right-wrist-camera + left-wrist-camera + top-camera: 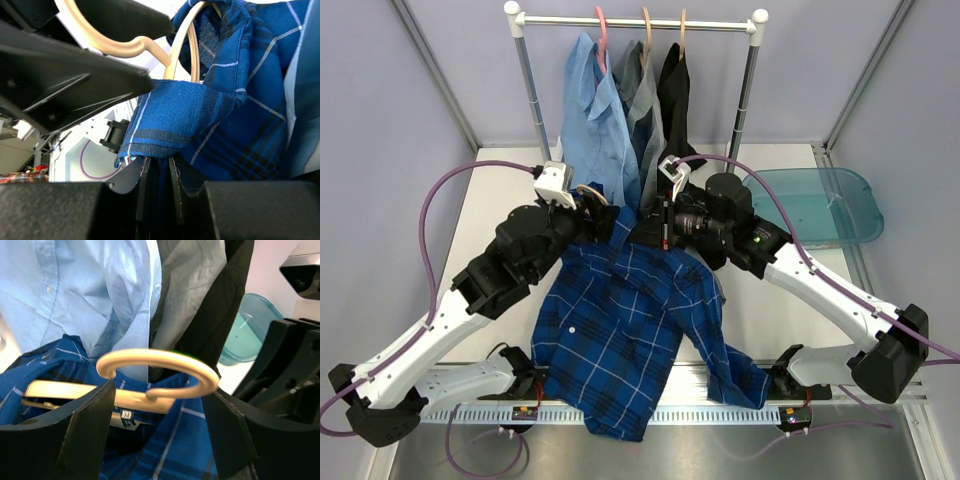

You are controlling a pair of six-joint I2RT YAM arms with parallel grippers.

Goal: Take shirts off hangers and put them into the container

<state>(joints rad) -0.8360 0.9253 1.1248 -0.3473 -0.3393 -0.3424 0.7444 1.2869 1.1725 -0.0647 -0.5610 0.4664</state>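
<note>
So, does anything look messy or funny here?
Yes. The dark blue plaid shirt sprawls crumpled across the table, its wooden hanger inside the collar, while three other shirts hang neatly on the rail.

Table (500,205) bears plaid shirt (620,330), teal container (865,215).

Top view: hanger (592,188) sits inside plaid shirt (620,330), only its hook showing. Grey shirt (642,100) mostly covered by light blue shirt (590,110) and black shirt (675,90). Container (830,200): left end behind right arm (820,280). Left gripper (160,395): jaws-to-hook contact unclear; hanger bar runs behind one jaw. Right gripper (157,190): jaw tips buried in plaid fold.
</note>
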